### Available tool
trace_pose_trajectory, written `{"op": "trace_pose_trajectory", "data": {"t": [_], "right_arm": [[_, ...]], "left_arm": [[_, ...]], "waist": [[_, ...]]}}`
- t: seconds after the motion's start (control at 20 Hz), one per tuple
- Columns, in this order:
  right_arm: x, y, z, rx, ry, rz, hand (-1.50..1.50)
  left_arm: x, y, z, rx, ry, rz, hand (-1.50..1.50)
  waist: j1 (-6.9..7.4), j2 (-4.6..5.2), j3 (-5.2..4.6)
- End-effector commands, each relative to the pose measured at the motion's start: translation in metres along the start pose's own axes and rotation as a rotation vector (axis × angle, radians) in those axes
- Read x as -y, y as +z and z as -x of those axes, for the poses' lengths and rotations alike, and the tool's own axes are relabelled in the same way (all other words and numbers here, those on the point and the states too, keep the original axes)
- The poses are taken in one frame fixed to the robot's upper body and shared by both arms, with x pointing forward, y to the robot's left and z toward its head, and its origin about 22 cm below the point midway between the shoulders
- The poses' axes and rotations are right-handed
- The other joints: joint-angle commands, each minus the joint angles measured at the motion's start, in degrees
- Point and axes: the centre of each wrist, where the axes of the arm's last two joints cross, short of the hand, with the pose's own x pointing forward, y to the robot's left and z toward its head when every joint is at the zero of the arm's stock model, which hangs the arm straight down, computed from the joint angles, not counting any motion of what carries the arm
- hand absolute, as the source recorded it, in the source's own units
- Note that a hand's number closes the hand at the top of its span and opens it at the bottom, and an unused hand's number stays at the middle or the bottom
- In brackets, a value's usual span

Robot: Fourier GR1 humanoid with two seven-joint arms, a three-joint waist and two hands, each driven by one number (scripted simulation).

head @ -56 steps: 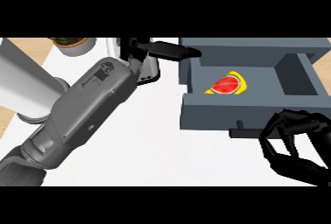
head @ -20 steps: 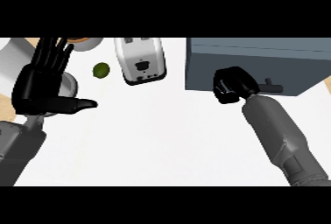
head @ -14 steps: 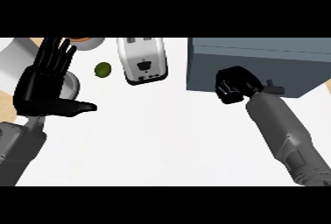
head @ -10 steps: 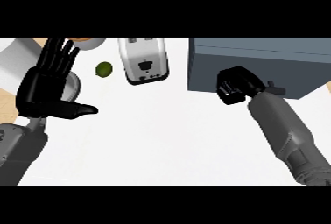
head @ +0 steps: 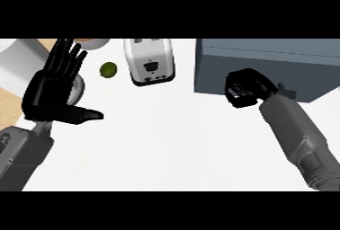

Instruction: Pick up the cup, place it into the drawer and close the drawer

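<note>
In the head view our right hand [head: 244, 87], fingers curled on nothing we can see, sits against the near face of the grey drawer [head: 279, 60] at far right, which looks pushed in; the cup does not show, so we judge it hidden inside. Our left hand [head: 56, 92] rests open, fingers up, at the left. The closing step seems all but done; next we need only draw the right hand clear.

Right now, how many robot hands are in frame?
2. The left hand rests open at the view's left, fingers up; the right hand is curled at the front of the grey drawer. Neither is hidden.
</note>
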Motion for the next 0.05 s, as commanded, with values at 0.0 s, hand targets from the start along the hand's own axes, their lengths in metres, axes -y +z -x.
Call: {"op": "trace_pose_trajectory", "data": {"t": [0.0], "right_arm": [[0.0577,-0.0064,-0.0012,-0.175,0.022,0.154,1.50]], "left_arm": [[0.0051,-0.0006,0.0036,-0.018,0.012,0.014,-1.50]], "waist": [[1.21,2.28,0.66]]}}
